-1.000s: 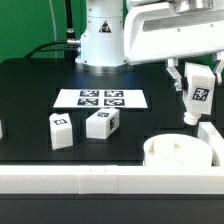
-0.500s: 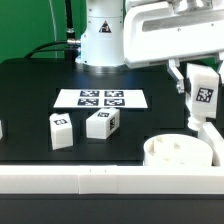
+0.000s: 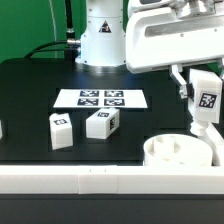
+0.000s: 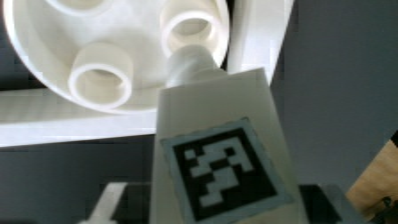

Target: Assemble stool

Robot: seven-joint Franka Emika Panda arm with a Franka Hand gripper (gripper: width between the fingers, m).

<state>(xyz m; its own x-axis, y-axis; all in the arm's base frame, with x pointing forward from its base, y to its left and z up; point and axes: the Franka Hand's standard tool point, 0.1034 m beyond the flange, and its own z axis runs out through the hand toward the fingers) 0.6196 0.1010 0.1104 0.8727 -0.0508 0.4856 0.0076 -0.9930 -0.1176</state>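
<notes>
The end effector point(image 3: 199, 84) clamped a stool leg point(image 3: 207, 104) upright, just over the seat point(image 3: 176, 152) near the desk's point(image 3: 30, 100) front edge.

Exterior: frontal, facing arm point(image 3: 100, 35) across table point(image 3: 30, 100); wrist: close above seat point(image 4: 107, 50); shared: seat, leg point(image 4: 214, 150).

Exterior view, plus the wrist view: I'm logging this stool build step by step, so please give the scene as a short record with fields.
end effector: shut on the held leg, at the exterior view's right
held leg: upright, above the seat; contact cannot be told
seat: on the table, round bosses up, no leg fitted
loose legs: left leg and right leg, apart, in front of the marker board
</notes>
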